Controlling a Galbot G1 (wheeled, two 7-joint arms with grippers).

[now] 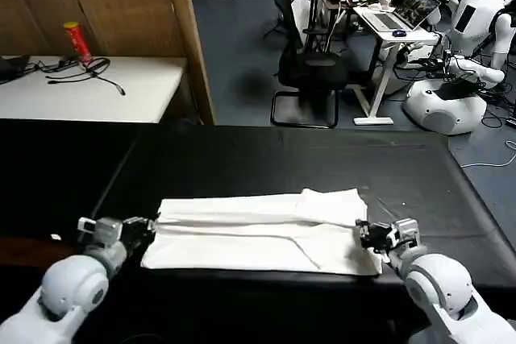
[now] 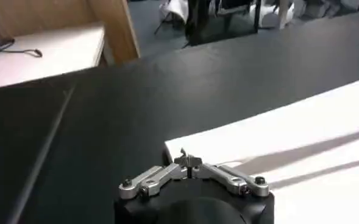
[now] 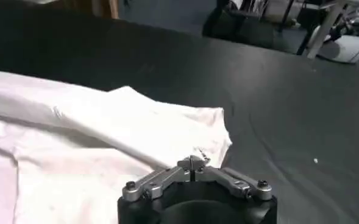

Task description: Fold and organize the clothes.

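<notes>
The white T-shirt (image 1: 262, 231), folded into a long band, is spread across the black bench (image 1: 266, 159). Its 9 o'clock edge is pinched by the closed left gripper (image 1: 151, 228), its 3 o'clock edge by the closed right gripper (image 1: 363, 235).

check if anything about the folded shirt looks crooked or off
Mostly tidy. The T-shirt lies in a long band on the black table, but a sleeve flap at the right gripper's end sticks out past the far edge, breaking the rectangle.
</notes>
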